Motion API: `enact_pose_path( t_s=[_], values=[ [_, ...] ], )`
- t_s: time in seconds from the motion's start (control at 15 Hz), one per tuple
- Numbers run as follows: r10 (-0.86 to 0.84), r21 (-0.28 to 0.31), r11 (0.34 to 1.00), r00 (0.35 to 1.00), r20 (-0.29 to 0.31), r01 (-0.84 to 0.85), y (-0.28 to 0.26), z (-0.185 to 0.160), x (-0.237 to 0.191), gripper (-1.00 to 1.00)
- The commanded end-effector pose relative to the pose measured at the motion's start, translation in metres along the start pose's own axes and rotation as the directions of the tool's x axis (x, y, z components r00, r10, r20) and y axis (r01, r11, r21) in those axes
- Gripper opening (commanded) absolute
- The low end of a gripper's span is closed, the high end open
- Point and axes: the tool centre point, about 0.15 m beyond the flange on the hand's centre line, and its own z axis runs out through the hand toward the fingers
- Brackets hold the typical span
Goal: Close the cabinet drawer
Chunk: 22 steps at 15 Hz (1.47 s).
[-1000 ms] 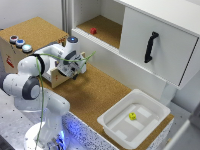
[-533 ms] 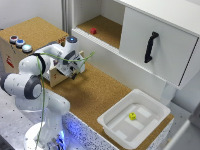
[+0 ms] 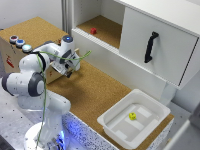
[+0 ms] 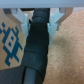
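The low wooden box with a cork top and three round buttons stands at the exterior view's left. My arm covers most of its cabinet drawer there. In the wrist view the drawer's plywood front shows a blue pattern, with a black handle running across it. My gripper is at the box's side. Its fingers stand on either side of the handle and touch it, so the gripper is shut on the handle.
A large white cupboard door with a black handle hangs at the exterior view's right. A small red object lies on the open shelf behind. A white tub near the front holds a yellow item. Cork tabletop lies between.
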Motion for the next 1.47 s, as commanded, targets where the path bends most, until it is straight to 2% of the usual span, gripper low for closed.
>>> enact_pose_path(
  t_s=[0.0,0.4,0.47,0.53,0.87,1.27,1.4],
  values=[
    [-0.056,0.017,0.998,0.996,0.068,0.055,-0.064,0.079,0.005,-1.0],
    [-0.116,0.033,0.993,0.991,0.066,0.114,-0.114,0.09,-0.004,-1.0],
    [-0.113,0.032,0.993,0.992,0.054,0.112,-0.118,0.087,-0.003,1.0],
    [-0.101,0.025,0.995,0.995,0.008,0.101,-0.122,0.075,0.0,1.0],
    [-0.04,0.028,0.999,0.989,-0.141,0.044,-0.107,0.013,0.005,1.0],
    [0.038,0.022,0.999,0.97,-0.24,-0.034,-0.079,-0.036,0.008,1.0],
    [0.027,-0.007,1.0,0.964,-0.265,-0.03,-0.071,-0.051,0.011,1.0]
  ],
)
